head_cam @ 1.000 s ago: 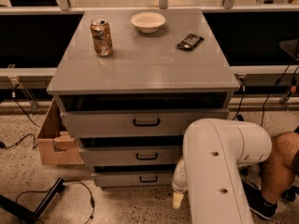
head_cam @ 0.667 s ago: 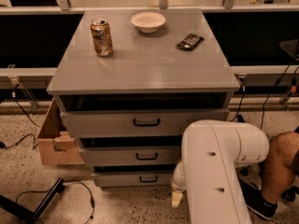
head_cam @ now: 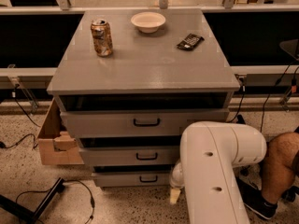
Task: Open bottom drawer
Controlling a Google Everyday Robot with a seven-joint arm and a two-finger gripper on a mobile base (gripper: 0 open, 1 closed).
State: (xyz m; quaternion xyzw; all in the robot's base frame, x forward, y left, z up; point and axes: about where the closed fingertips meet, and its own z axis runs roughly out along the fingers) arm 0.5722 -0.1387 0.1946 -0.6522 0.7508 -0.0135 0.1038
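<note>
The bottom drawer [head_cam: 126,178] is the narrowest grey front, lowest in the grey cabinet [head_cam: 145,64], with a small black bar handle [head_cam: 148,178]. A dark gap shows above its front. My gripper [head_cam: 174,194] hangs low by the floor, just right of that drawer's front and right of the handle. It is mostly hidden behind my large white arm [head_cam: 215,171]. The arm also covers the right ends of the bottom and middle drawers.
A soda can [head_cam: 102,37], a white bowl [head_cam: 148,21] and a dark snack packet [head_cam: 190,41] sit on the cabinet top. A cardboard box [head_cam: 56,141] stands at the left. Cables [head_cam: 79,190] lie on the floor. A person's leg [head_cam: 280,164] is at the right.
My arm has edged very slightly to the left. The drawers and the things on top have not moved.
</note>
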